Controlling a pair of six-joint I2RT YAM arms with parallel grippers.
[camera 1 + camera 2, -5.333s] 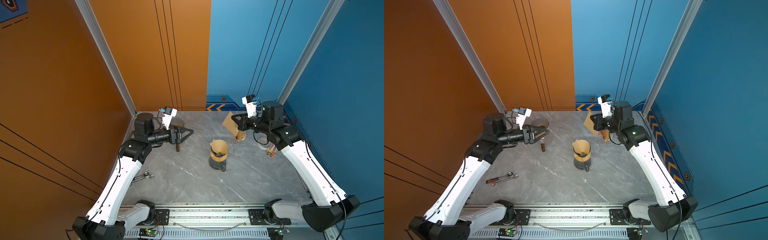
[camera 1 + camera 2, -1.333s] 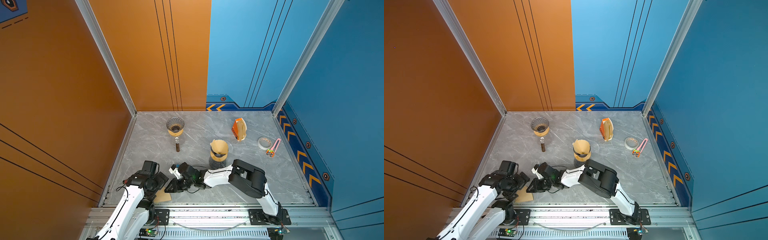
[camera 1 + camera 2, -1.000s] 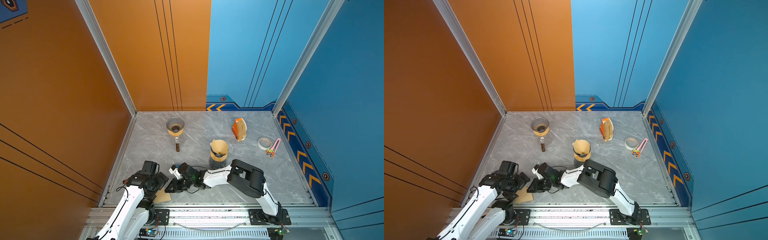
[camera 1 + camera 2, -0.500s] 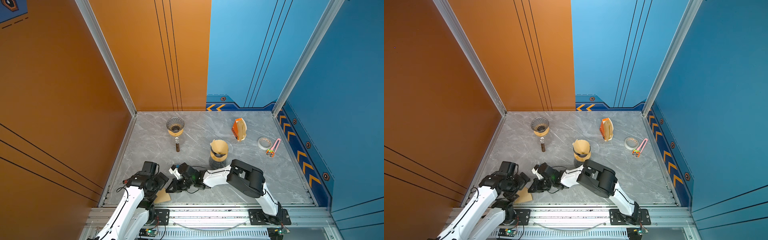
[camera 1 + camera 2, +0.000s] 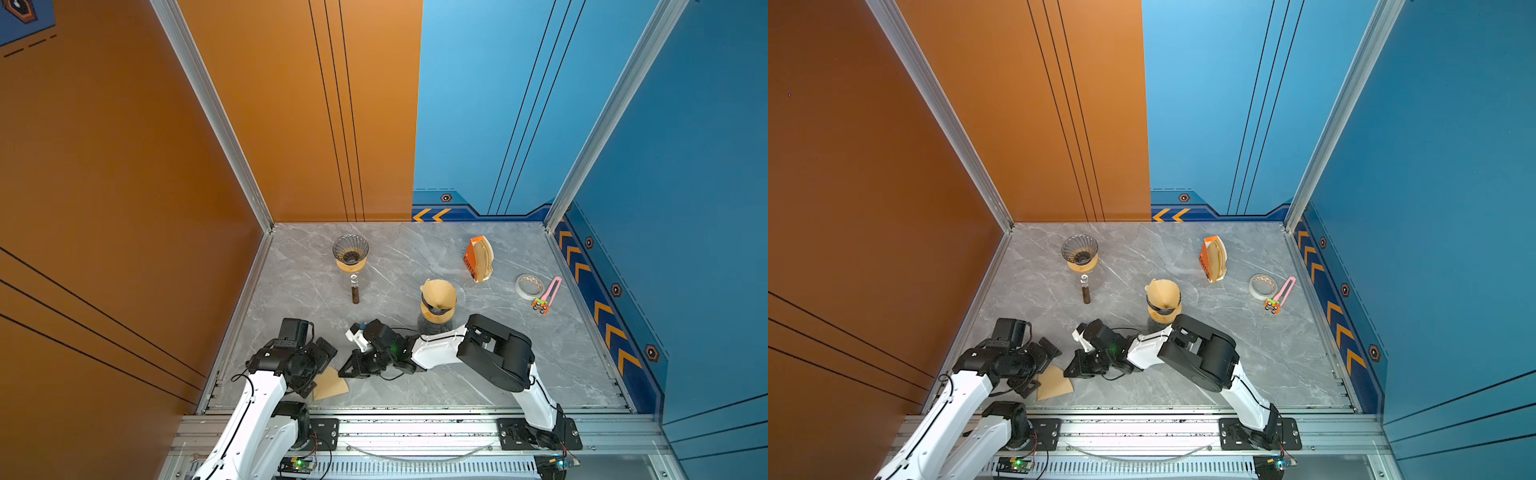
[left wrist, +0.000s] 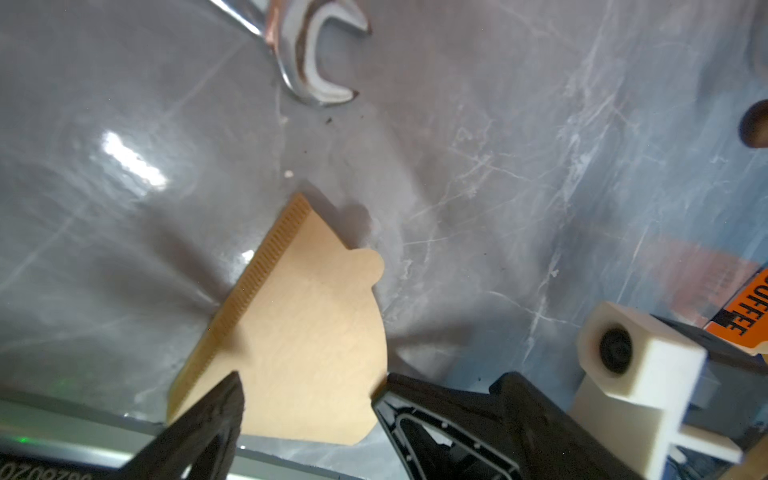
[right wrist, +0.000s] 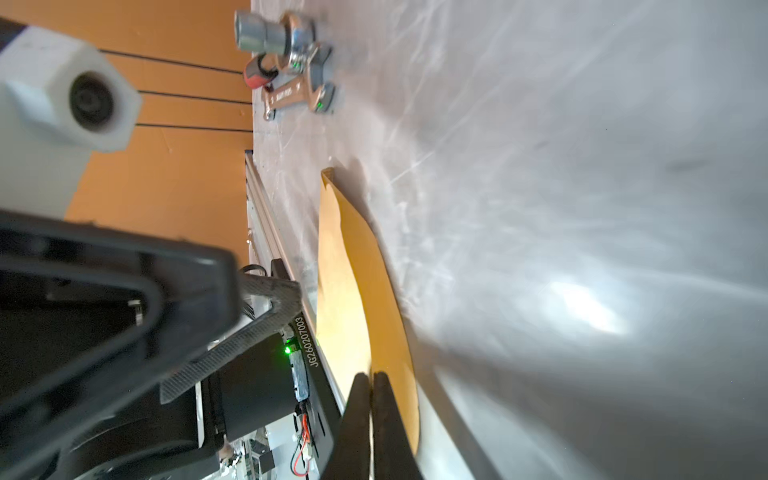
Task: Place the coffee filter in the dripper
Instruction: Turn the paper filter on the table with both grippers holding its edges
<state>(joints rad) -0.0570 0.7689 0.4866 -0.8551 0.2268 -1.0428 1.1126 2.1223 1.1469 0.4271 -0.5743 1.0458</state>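
The coffee filter, a flat brown paper fan, lies at the table's front left corner. My left gripper stands open over it, one finger above its paper. Reaching across from the right, my right gripper is shut on the filter's curved rim, fingers pressed together. That rim is raised a little off the table. The empty glass dripper stands at the back left, far from both grippers.
A second dripper on a carafe, mid-table, holds a filter. An orange filter box, a tape roll and a pink tool sit to the right. A wrench lies beside the filter. The front rail is close.
Five seconds ago both arms were raised at the back, the right one holding a filter. Now both are low at the front left. The right jaws are still shut.
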